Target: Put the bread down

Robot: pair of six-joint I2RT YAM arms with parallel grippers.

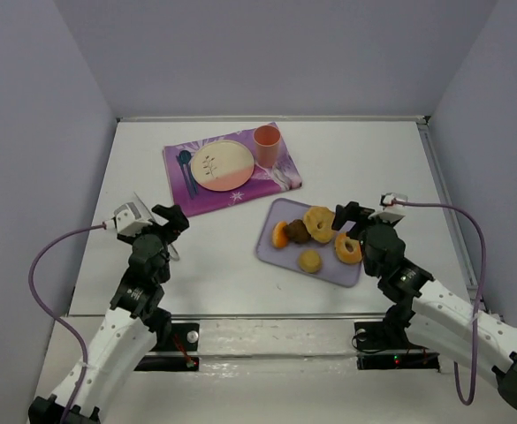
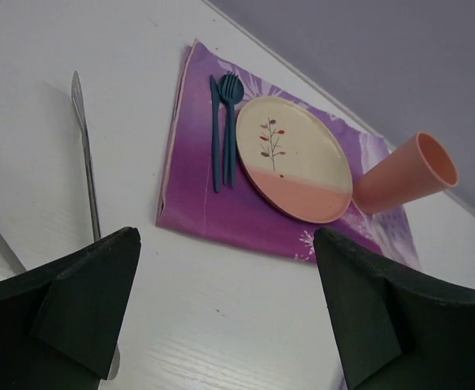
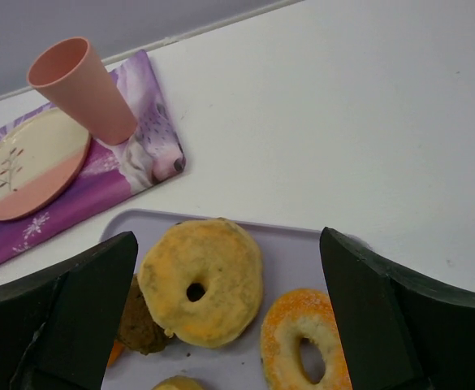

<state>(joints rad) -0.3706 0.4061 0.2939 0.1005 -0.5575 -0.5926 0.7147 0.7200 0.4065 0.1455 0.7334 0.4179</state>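
The bread, a small round golden-tan bun (image 1: 309, 261), lies at the near edge of the lavender tray (image 1: 276, 212); in the right wrist view only its top edge (image 3: 176, 383) shows at the bottom. My right gripper (image 1: 353, 215) is open and empty, hovering over the tray's far right side, above the tan ring pastry (image 3: 200, 280) and the orange-glazed doughnut (image 3: 306, 345); its jaws (image 3: 227, 244) stand wide apart. My left gripper (image 1: 168, 218) is open and empty over bare table, its jaws (image 2: 225, 236) wide apart.
A purple placemat (image 1: 267, 185) at the back holds a cream and pink plate (image 1: 221, 164), blue cutlery (image 1: 186, 170) and a pink cup (image 1: 267, 143). A dark brown ball (image 1: 298, 231) and an orange piece (image 1: 280, 235) share the tray. A silver utensil (image 2: 87, 162) lies by my left gripper.
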